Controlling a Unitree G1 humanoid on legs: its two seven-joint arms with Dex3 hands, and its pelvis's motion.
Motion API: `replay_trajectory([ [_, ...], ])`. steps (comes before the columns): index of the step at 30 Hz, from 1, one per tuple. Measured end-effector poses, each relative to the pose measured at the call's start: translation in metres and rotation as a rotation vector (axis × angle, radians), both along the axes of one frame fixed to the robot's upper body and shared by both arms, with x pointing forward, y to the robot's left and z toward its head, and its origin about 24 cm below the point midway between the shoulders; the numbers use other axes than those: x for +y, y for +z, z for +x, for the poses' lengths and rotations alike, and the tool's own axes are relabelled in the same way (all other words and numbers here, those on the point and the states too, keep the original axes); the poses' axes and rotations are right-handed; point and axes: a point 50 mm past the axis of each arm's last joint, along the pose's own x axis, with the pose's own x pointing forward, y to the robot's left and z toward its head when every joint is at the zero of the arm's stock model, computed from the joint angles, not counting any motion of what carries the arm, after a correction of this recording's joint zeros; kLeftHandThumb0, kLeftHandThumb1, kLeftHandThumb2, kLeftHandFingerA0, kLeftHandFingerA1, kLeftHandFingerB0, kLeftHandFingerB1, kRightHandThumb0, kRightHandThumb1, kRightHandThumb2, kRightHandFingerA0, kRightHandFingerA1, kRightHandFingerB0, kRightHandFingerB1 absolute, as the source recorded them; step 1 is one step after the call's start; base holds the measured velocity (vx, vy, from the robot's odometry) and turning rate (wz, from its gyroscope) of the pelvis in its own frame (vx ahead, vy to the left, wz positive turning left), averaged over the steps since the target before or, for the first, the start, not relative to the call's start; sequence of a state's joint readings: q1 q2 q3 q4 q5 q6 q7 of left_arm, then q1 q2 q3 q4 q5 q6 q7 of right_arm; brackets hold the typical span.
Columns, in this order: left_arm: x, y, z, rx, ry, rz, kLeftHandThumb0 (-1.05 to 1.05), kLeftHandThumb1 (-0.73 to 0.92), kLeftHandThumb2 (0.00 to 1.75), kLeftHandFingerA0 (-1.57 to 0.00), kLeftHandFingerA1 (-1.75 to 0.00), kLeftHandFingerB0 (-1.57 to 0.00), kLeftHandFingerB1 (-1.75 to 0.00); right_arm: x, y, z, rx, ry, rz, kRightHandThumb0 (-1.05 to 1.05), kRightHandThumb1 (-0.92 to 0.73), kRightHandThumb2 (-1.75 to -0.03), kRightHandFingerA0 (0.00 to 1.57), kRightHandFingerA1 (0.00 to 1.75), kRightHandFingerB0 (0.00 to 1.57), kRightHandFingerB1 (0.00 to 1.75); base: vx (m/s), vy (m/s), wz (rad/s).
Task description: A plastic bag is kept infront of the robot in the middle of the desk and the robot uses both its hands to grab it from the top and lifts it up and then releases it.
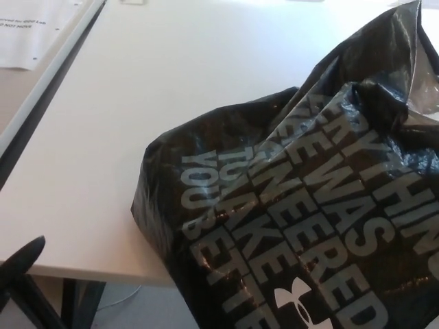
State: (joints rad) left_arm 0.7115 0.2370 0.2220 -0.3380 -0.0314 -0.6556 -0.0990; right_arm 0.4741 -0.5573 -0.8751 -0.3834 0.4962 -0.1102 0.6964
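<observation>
One black plastic bag (295, 219) with grey printed lettering sits on one white desk (137, 123). One sheet of printed paper (31, 31) lies at the far left. One robot hand, the left hand (19, 257), shows only as a dark fingertip.

crumpled black plastic bag (302, 219) with grey lettering sits slumped on the white desk (137, 137).

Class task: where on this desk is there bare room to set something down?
The desk is bare left of and behind the bag, out to its left edge. The right and front-right are crowded: the bag fills them and overhangs the front edge.
</observation>
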Motion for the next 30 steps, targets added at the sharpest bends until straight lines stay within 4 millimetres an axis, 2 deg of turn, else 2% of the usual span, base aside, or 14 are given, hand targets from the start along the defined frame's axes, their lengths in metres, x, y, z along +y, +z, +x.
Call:
replay_trajectory([
  [2,0.001,0.0,-0.003,-0.001,0.002,-0.004,-0.8,0.66,1.02,-0.02,-0.35,-0.11,-0.3,-0.004,-0.002,-0.012,-0.002,-0.017,0.004,-0.95,-0.65,-1.05,0.15,0.47,0.05,0.16,0.0,0.0,0.0],
  [3,0.001,0.0,-0.004,0.0,0.002,-0.007,-0.74,0.63,1.03,-0.02,-0.37,-0.05,-0.34,-0.005,-0.004,-0.018,-0.006,-0.026,0.005,-0.91,-0.82,-0.65,0.2,0.35,0.05,0.2,0.0,0.0,0.0],
  [4,0.001,0.0,-0.005,0.0,0.001,-0.009,-0.78,0.65,1.02,0.0,-0.34,-0.12,-0.32,-0.007,-0.005,-0.022,-0.008,-0.035,0.008,-0.88,-0.61,-1.06,0.13,0.48,0.0,0.19,0.0,0.0,0.0],
  [7,0.001,-0.001,-0.008,-0.001,-0.001,-0.019,-0.78,0.64,0.98,-0.05,-0.42,-0.08,-0.32,-0.014,-0.012,-0.043,-0.008,-0.086,0.035,-0.93,-0.67,-0.8,0.16,0.4,0.06,0.19,0.0,0.0,0.0],
  [12,0.004,-0.006,-0.018,0.002,0.028,-0.044,-0.37,0.48,1.06,-0.02,-0.51,0.0,-0.48,-0.007,-0.042,-0.084,0.012,-0.168,0.154,-0.87,-0.63,-1.03,0.07,0.43,0.05,0.16,0.0,0.0,0.0],
  [13,0.005,-0.008,-0.02,0.003,0.034,-0.053,-0.73,0.82,0.65,-0.13,-0.35,-0.14,-0.27,-0.004,-0.048,-0.09,0.019,-0.177,0.18,-0.8,-0.59,-1.02,0.02,0.42,0.0,0.22,0.0,0.0,0.0],
  [14,0.006,-0.012,-0.023,0.011,0.04,-0.064,-0.72,0.84,0.66,-0.13,-0.35,-0.14,-0.26,0.002,-0.059,-0.099,0.029,-0.189,0.228,-0.88,-0.66,-1.02,0.07,0.24,0.06,0.14,0.0,0.0,0.0],
  [15,0.006,-0.014,-0.026,0.016,0.044,-0.072,-0.8,0.65,1.01,-0.06,-0.46,-0.07,-0.42,0.007,-0.066,-0.104,0.038,-0.194,0.255,-0.93,-0.7,-1.05,0.05,0.16,0.05,0.11,0.0,0.0,0.0],
  [18,0.005,-0.022,-0.034,0.039,0.057,-0.093,-0.87,0.69,1.01,-0.05,-0.45,-0.04,-0.39,0.022,-0.084,-0.116,0.079,-0.194,0.331,-0.83,-0.67,-1.06,0.0,0.23,0.0,0.18,0.0,0.0,0.0],
  [19,0.005,-0.028,-0.039,0.059,0.067,-0.106,-0.74,0.83,0.65,-0.12,-0.33,-0.14,-0.25,0.033,-0.096,-0.122,0.106,-0.19,0.38,-0.83,-0.67,-1.06,0.0,0.21,0.05,0.21,0.0,0.0,0.0],
  [20,0.005,-0.03,-0.042,0.065,0.07,-0.111,-0.75,0.67,1.01,-0.04,-0.39,-0.08,-0.3,0.038,-0.1,-0.124,0.113,-0.187,0.399,-0.89,-0.7,-1.08,0.0,0.15,0.02,0.13,0.0,0.0,0.0],
  [22,0.005,-0.036,-0.047,0.085,0.08,-0.122,-0.76,0.68,1.02,-0.06,-0.33,-0.08,-0.28,0.053,-0.115,-0.127,0.145,-0.17,0.457,-0.85,-0.67,-1.09,0.0,0.22,0.01,0.16,0.0,0.0,0.0],
  [25,0.005,-0.046,-0.057,0.117,0.1,-0.142,-0.73,0.86,0.67,-0.07,-0.28,-0.12,-0.22,0.078,-0.134,-0.127,0.198,-0.13,0.535,-0.88,-0.7,-1.08,0.0,0.21,0.0,0.12,0.0,0.0,0.0],
  [30,0.005,-0.058,-0.068,0.154,0.126,-0.168,-0.72,0.69,1.0,-0.05,-0.41,-0.07,-0.29,0.106,-0.151,-0.119,0.254,-0.034,0.581,-0.89,-0.73,-1.09,0.0,0.17,0.0,0.11,0.0,0.0,0.0],
])
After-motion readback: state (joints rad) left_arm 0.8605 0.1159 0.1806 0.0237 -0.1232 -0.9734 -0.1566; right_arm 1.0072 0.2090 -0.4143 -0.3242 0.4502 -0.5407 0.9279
